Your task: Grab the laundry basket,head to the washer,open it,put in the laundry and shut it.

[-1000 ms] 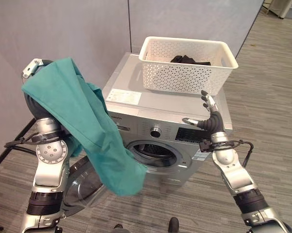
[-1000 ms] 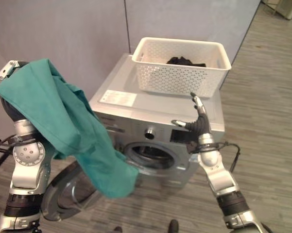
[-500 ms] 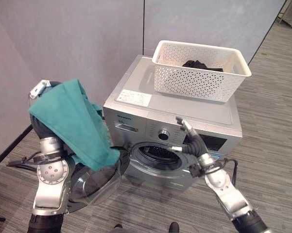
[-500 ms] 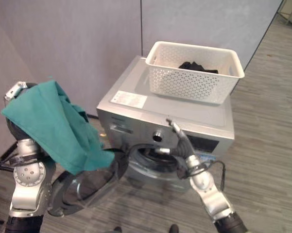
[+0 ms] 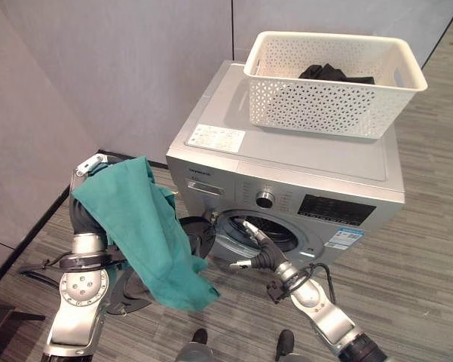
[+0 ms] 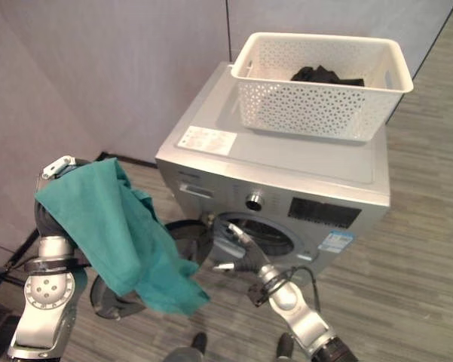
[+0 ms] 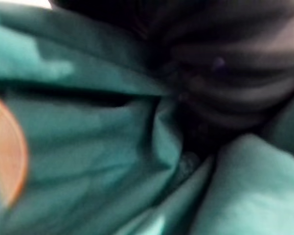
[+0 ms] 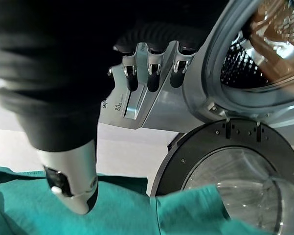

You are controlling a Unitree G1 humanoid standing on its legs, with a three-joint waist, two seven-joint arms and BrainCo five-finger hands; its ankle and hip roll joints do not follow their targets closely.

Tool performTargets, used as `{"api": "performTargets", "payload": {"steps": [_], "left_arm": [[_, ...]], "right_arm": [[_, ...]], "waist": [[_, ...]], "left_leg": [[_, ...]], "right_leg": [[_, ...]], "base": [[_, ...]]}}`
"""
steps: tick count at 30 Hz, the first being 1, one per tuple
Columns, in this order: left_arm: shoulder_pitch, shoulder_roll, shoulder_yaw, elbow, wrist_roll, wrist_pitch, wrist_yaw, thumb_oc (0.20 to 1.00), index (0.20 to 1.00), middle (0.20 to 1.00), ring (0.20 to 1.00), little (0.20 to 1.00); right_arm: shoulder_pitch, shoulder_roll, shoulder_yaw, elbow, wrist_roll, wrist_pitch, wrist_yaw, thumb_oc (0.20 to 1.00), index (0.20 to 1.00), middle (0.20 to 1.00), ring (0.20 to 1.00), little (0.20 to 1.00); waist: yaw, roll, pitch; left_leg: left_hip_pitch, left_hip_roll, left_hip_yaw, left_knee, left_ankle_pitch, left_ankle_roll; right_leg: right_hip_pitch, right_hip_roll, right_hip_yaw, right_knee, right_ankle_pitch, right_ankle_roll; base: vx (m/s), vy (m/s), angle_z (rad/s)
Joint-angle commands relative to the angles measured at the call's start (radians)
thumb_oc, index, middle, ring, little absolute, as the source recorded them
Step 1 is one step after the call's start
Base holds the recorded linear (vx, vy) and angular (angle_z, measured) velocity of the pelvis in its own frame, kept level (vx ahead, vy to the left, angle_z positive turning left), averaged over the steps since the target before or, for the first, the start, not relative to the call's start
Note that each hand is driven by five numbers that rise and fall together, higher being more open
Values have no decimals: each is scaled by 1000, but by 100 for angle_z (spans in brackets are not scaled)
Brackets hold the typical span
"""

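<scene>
Teal garment (image 5: pixel 147 234) draped over my left arm, lower left; left hand buried in cloth, can't tell its grip. My right hand (image 5: pixel 258 253) is spread open at the washer (image 5: pixel 301 177) drum mouth, center. Risk: the cloth snags on the open door (image 8: pixel 237 166) and drops. White basket (image 5: pixel 333 72) sits on top, upper right.

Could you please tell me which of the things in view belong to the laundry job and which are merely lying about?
Belongs to the job:
- silver front-loading washer, its round glass door open
- white perforated plastic laundry basket on top, holding dark laundry
- teal cloth draped over the left arm
- right hand near the drum opening

Lying about:
- grey partition wall
</scene>
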Motion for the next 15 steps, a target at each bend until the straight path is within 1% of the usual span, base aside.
{"api": "performTargets", "payload": {"steps": [1, 5, 9, 10, 11, 12, 14, 15], "left_arm": [[-19, 43, 4, -47, 8, -44, 3, 200, 200, 200, 200, 200], [-25, 32, -21, -41, -2, -40, -9, 200, 200, 200, 200, 200], [-41, -4, -109, -30, -64, -36, -45, 200, 200, 200, 200, 200], [-57, -22, -172, -29, -94, -36, -75, 200, 200, 200, 200, 200], [-64, -25, -195, -25, -101, -34, -85, 200, 200, 200, 200, 200], [-66, -25, -197, -24, -101, -35, -85, 200, 200, 200, 200, 200], [-102, -34, -276, -5, -124, -26, -118, 200, 200, 200, 200, 200], [-105, -34, -278, -2, -124, -27, -118, 200, 200, 200, 200, 200]], "right_arm": [[-64, 20, 24, -10, -3, -26, 2, 1000, 1000, 1000, 1000, 1000], [-71, 16, 25, 9, -1, -22, -5, 1000, 1000, 1000, 1000, 1000], [-62, 14, 18, 32, 17, -21, -11, 1000, 1000, 1000, 1000, 1000], [-48, 14, 6, 48, 47, -27, -14, 1000, 1000, 1000, 1000, 1000], [-43, 13, -1, 59, 59, -29, -19, 1000, 1000, 1000, 1000, 1000], [-42, 13, -2, 59, 60, -30, -19, 1000, 1000, 1000, 1000, 1000], [-40, 4, -34, 98, 72, -38, -50, 1000, 1000, 1000, 1000, 1000], [-40, 4, -36, 99, 72, -39, -51, 1000, 1000, 1000, 1000, 1000]], "waist": [[-35, -5, -42], [-44, 16, -32], [-60, 30, -24], [-68, 27, -23], [-72, 23, -24], [-71, 24, -24], [-83, 2, -33], [-81, 2, -32]], "left_leg": [[-16, -30, 135, -31, 6, 60], [-19, -34, 134, -31, 13, 57], [-19, -34, 136, -31, 18, 54], [-18, -33, 136, -31, 21, 51], [-17, -32, 137, -31, 20, 51], [-17, -32, 136, -31, 20, 51], [-13, -24, 140, -31, 18, 51], [-13, -24, 139, -31, 18, 51]], "right_leg": [[112, -44, -15, 17, -198, -11], [114, -45, -19, 17, -201, -15], [119, -44, -29, 17, -206, -18], [125, -42, -36, 16, -208, -19], [127, -40, -37, 16, -209, -20], [127, -40, -37, 16, -209, -20], [132, -29, -39, 15, -212, -22], [132, -29, -39, 15, -212, -22]], "base": [[0, 0, 0], [-7, 0, -2], [0, 0, 0], [0, 0, 0], [8, -24, 3], [10, -36, 8], [12, -43, 8], [9, -28, 5]]}}
